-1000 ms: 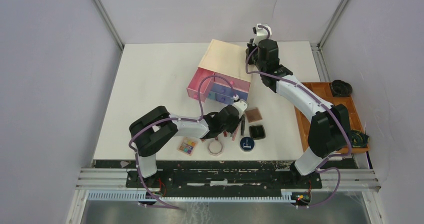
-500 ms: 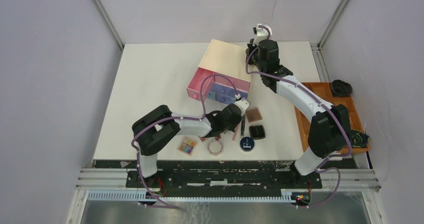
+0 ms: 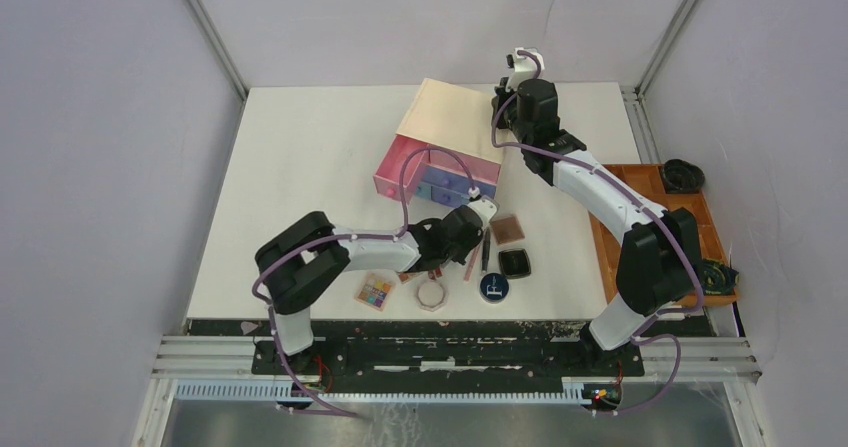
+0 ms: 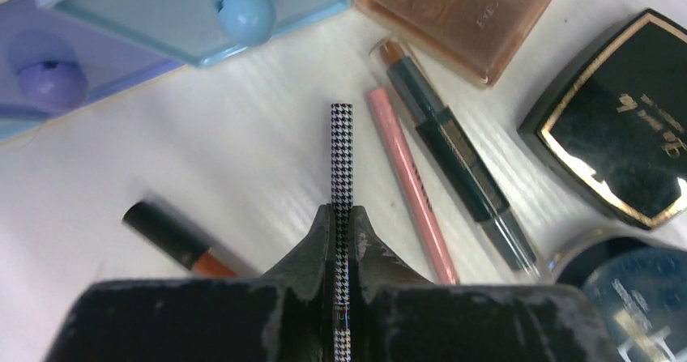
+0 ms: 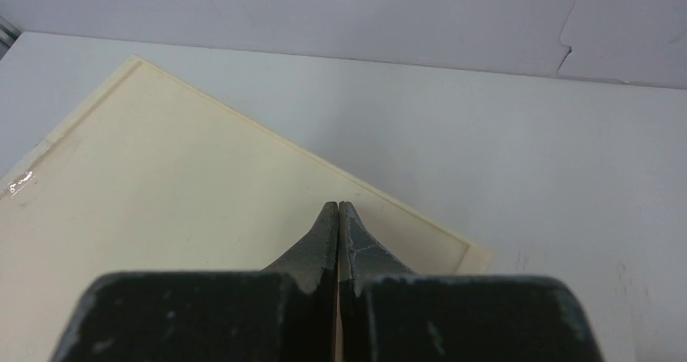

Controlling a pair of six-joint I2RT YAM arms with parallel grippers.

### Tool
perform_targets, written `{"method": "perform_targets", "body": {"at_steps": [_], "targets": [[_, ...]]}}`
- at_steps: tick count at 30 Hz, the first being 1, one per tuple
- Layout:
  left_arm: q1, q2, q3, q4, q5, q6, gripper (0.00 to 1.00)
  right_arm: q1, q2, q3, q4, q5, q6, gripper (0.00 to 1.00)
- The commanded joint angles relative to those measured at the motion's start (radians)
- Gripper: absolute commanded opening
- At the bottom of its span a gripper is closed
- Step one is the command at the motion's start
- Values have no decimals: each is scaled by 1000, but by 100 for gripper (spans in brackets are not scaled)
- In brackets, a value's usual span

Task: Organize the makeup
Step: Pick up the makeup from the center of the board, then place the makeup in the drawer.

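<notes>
The makeup lies in a tight cluster close to the table's [image 3: 300, 167] near edge, in front of the drawer box [image 3: 450, 122]. The palette [image 3: 376, 290] and octagonal jar [image 3: 432, 294] sit just beside that edge. Left of the box the white tabletop runs wide to its left rim. To the right, the tray [image 3: 603, 232] lines the table's right side.

The left gripper [image 4: 342, 212] is clamped on a slim houndstooth stick [image 4: 342, 155], which points toward the blue drawer [image 4: 186, 6] and the purple drawer [image 4: 49, 78] (whether the stick is off the table I cannot tell). A pink pencil [image 4: 409, 180] lies near its right side, beside a dark tube [image 4: 454, 151] with a brown tip. Beyond these are the brown compact [image 4: 462, 10], the black compact [image 4: 620, 127] with gold trim, and the round blue compact [image 4: 640, 297]. A black-capped orange tube [image 4: 174, 236] lies to the left, apart from the stick.

The right gripper [image 5: 338, 208] is pressed closed on nothing, above the box's far corner.
</notes>
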Motion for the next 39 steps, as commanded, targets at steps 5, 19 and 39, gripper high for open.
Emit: {"method": "perform_targets", "body": {"at_steps": [5, 19, 39], "targets": [[-9, -221, 65, -166, -25, 67, 3, -13, 65, -83, -307, 16, -1, 1], [27, -455, 320, -379, 3, 154, 3, -14, 72, -82, -305, 1, 5, 1], [197, -682, 146, -119, -142, 303, 3, -14, 86, -71, -306, -6, 2, 0]]}}
